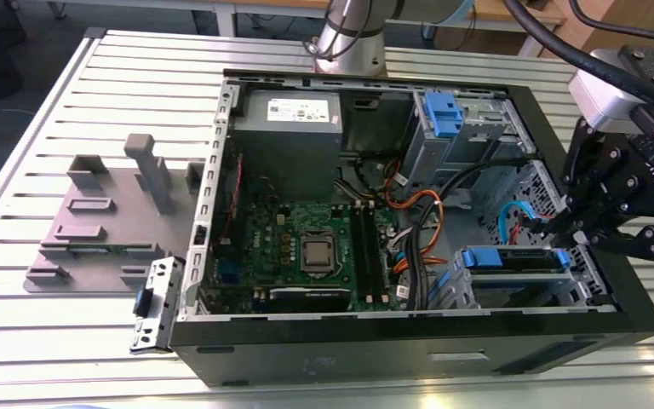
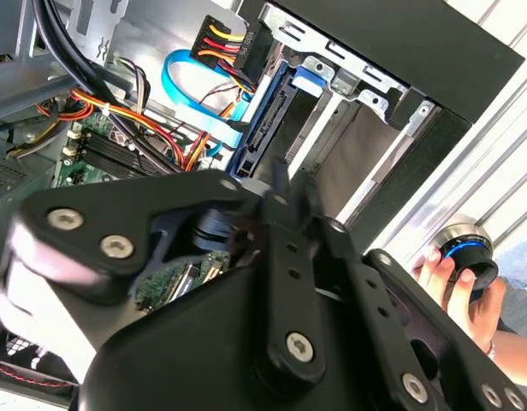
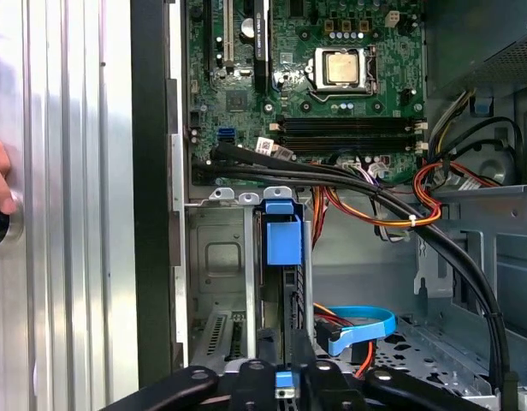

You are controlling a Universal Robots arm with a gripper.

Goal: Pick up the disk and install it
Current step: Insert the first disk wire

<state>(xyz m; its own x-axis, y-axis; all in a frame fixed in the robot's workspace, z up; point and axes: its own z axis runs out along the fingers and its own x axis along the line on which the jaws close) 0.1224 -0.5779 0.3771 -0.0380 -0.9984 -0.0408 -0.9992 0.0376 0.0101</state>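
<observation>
The disk [image 1: 511, 259], a flat drive framed by blue rails, sits in the lower drive bay at the near right corner of the open computer case [image 1: 418, 341]. In the first wrist view the disk [image 3: 282, 241] stands edge-on in the bay slot, its blue tab uppermost. My black gripper [image 1: 557, 237] hangs over the right end of the disk. Its fingers are above the disk's end in the first wrist view, where the gripper [image 3: 285, 366] appears shut. In the second wrist view the gripper [image 2: 276, 184] hovers above the end of the disk [image 2: 262, 120].
Cable bundles [image 3: 392, 201] and a blue ribbon cable [image 3: 362, 325] run beside the bay. The motherboard [image 1: 304, 247] fills the case floor. A second blue-clipped bay [image 1: 441, 115] sits at the back. A grey fixture [image 1: 106, 213] stands on the slatted table. A person's hand [image 2: 456, 274] holds a round knob.
</observation>
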